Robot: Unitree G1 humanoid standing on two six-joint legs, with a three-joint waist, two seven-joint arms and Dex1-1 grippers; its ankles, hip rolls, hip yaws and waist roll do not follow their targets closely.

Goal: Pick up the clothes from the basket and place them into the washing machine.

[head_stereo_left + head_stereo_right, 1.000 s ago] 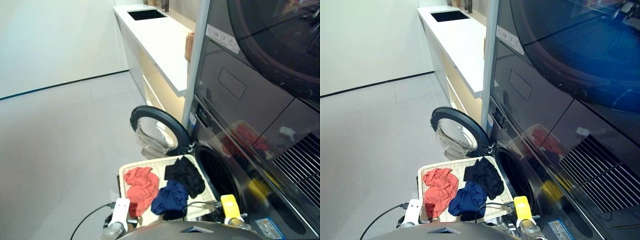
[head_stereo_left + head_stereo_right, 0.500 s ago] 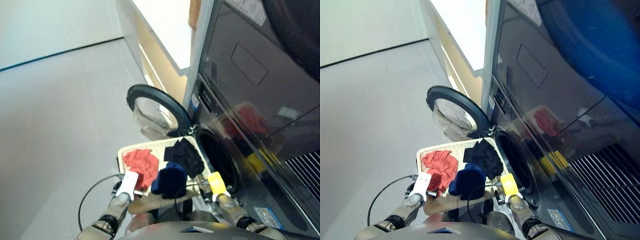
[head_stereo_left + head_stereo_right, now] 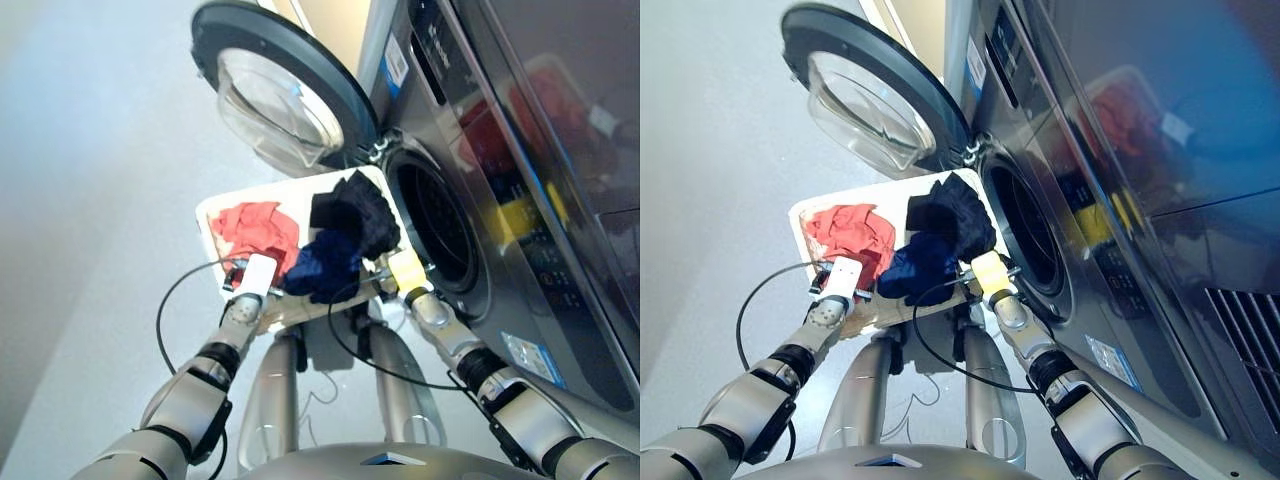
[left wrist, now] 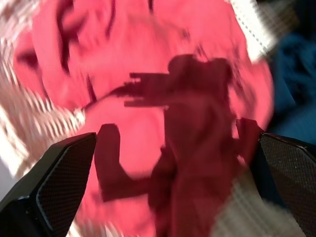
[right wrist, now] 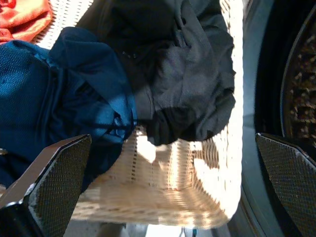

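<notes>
Both sets of jaws stand apart, the left gripper (image 4: pixel 168 197) over the blurred red-orange fabric garment (image 3: pixel 255 228), the right gripper (image 5: pixel 163 197) over the dark navy garment (image 3: pixel 322 266) and black garment (image 3: pixel 352 213), all in the cream woven basket (image 3: pixel 215 212) beside the dark grey washing machine's (image 3: pixel 480 190) shadowed drum hole (image 3: pixel 435 225).

Both arms reach fwd & down from the shoulders, elbows slightly bent, forearms converging toward the middle. Left gripper (image 3: pixel 232 281) at the near-left corner of the basket (image 3: pixel 214 207), white wrist block on top; wrist cam shows its two black fingers (image 4: pixel 59 182) spread wide apart, nothing between them. Right gripper (image 3: pixel 381 272) at the near-right corner, yellow block on the wrist; fingers (image 5: pixel 47 185) likewise wide apart, nothing gripped. Black cable loops off each wrist back toward the body
</notes>
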